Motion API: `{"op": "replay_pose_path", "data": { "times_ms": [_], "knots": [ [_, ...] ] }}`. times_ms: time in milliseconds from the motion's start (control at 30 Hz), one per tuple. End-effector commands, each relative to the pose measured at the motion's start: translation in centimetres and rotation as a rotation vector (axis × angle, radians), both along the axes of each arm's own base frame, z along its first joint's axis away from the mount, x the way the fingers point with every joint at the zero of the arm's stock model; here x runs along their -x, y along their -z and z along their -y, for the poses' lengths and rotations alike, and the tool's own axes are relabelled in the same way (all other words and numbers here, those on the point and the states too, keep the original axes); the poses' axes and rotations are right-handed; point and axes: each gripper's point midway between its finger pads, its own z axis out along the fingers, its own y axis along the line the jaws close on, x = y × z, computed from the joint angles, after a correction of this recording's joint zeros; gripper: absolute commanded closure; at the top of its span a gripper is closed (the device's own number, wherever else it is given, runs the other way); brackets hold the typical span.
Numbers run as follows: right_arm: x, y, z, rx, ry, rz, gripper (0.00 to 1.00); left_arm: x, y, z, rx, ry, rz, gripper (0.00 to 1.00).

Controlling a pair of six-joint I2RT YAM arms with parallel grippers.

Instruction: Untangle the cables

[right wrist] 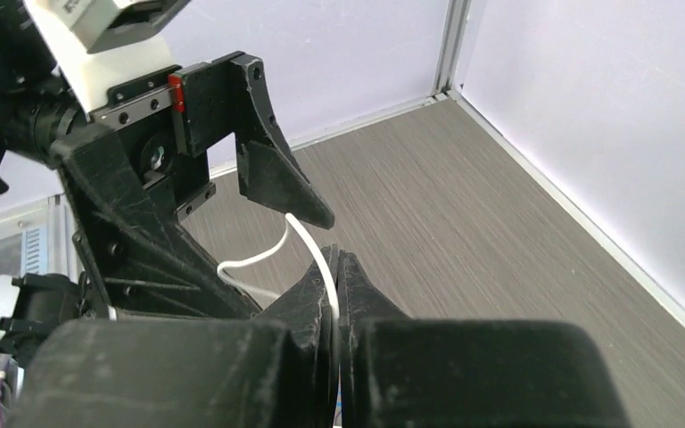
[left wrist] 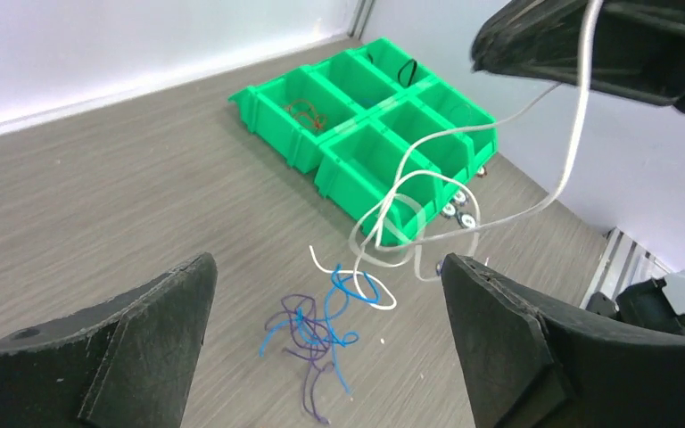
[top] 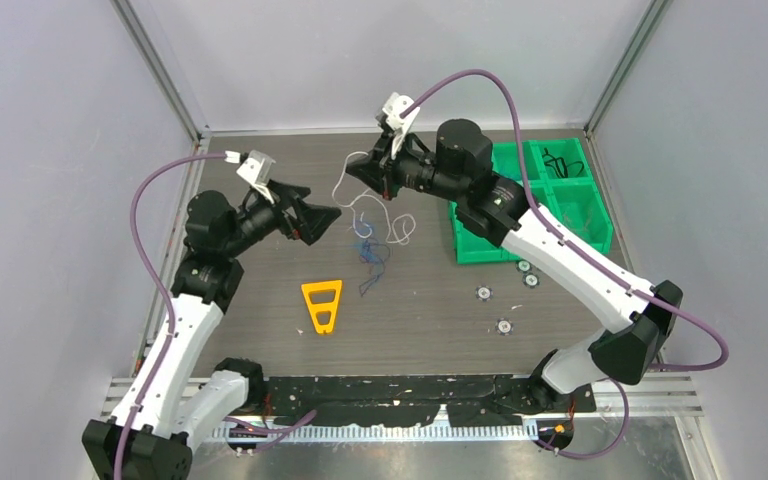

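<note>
While my right pincer point(right wrist: 337, 267) is clamped on the white cable point(right wrist: 254, 260), lifted clear of the desk point(left wrist: 98, 205), its lower loops trail down into the blue cable point(left wrist: 350, 287) and purple cable point(left wrist: 303, 334) lying knotted below. My left pincer point(left wrist: 330, 267) hangs apart above them, gripping nothing. If I pull higher, I judge the whole knot may ride up unpinned, or the thin cable may slip out.
</note>
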Motion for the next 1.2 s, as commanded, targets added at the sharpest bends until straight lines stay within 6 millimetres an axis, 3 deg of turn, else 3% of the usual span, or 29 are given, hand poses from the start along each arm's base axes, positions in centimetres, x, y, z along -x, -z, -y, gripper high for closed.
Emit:
{"op": "replay_pose_path", "data": {
  "times_ms": [0,133,333,400,500,567,667,733,967,1100,1167],
  "knots": [
    [-0.7,-2.5,-0.1,-0.082,0.055,-0.024,0.95,-1.3,-4.1,0.6,0.075,-0.06,0.156,0.0],
    [-1.1,-2.9,-0.2,-0.091,0.087,-0.04,0.95,-1.5,-4.9,1.8,0.086,-0.071,0.198,0.0],
    [1.2,-6.3,-0.4,-0.196,0.003,-0.058,0.95,-6.6,-2.4,-0.1,0.049,-0.347,0.088,0.0],
    [2.0,-8.4,-0.2,-0.249,-0.025,-0.052,0.95,-7.7,-0.4,-0.1,-0.007,-0.395,0.045,0.01],
    [2.7,-12.2,0.3,-0.333,-0.043,-0.018,0.95,-8.5,5.0,-0.3,-0.1,-0.429,-0.044,0.0],
    [3.2,-15.9,1.1,-0.396,-0.042,0.032,0.95,-8.2,8.6,-0.9,-0.167,-0.439,-0.092,0.01],
    [3.3,-18.5,2.1,-0.44,-0.025,0.074,0.95,-7.0,12.4,-1.6,-0.232,-0.429,-0.135,0.02],
    [3.2,-19.8,2.8,-0.465,-0.012,0.093,0.95,-6.3,13.9,-2.1,-0.264,-0.426,-0.149,0.03],
    [1.9,-22.0,5.2,-0.5,0.046,0.142,0.95,-5.2,17.3,-4.1,-0.345,-0.435,-0.194,0.01],
    [1.4,-22.4,6.3,-0.506,0.067,0.167,0.95,-5.2,17.9,-6.0,-0.377,-0.47,-0.215,0.03],
    [1.0,-22.2,6.9,-0.497,0.08,0.176,0.94,-4.9,17.5,-6.0,-0.358,-0.429,-0.211,0.03]
  ]
}}
